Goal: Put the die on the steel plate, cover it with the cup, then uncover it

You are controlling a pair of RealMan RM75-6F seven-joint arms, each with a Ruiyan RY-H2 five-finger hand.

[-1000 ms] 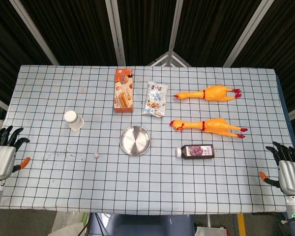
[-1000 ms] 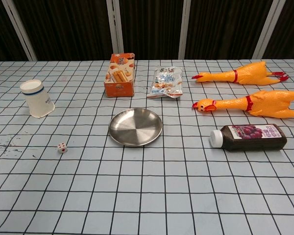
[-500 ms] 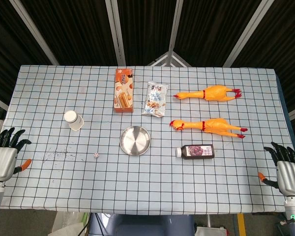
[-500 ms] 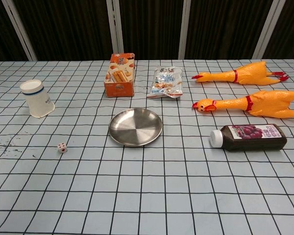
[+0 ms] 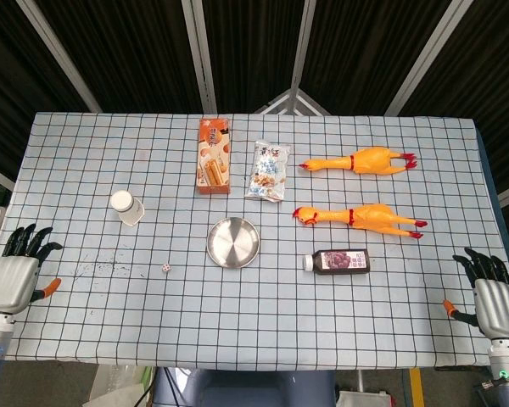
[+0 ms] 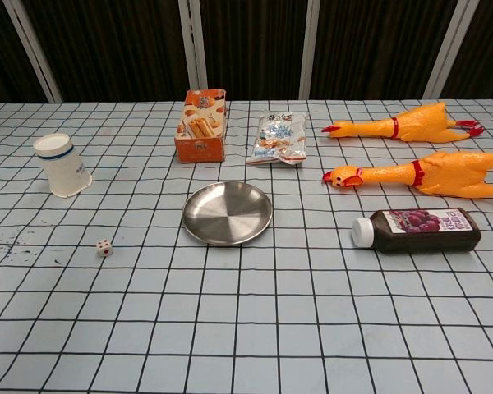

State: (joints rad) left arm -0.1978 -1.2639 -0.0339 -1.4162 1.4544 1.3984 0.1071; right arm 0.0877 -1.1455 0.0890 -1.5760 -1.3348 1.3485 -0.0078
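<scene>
Table (image 5: 339, 331) under a checked cloth, seen from above and from the front. Steel plate (image 5: 233, 242) lies near the centre, bare, with nothing on it. Die (image 5: 165, 268), small and white with dark pips, sits on the cloth to the left of the plate and slightly nearer the front edge, apart from it. Cup (image 5: 127, 207), white with a blue band near its rim, stands on the cloth further left and further back than the die; neither hand touches it.

Left hand (image 5: 14, 275) hangs at the left front edge of the table, palm down, dark fingers (image 5: 30, 238) spread and pointing toward the far side, holding nothing. Right hand (image 5: 490, 297) sits at the right front edge in the same posture, fingers apart and empty. Both hands are well apart from the die, cup and plate, and appear only in the head view.

Behind the plate: orange biscuit box (image 5: 213, 155) lying flat, and just right of it a snack packet (image 5: 268, 170). Right half of the table: two yellow rubber chickens (image 5: 360, 215), one behind the other, heads pointing left. Dark bottle (image 5: 338, 261) with a white cap lies on its side in front of the nearer chicken, cap toward the plate
</scene>
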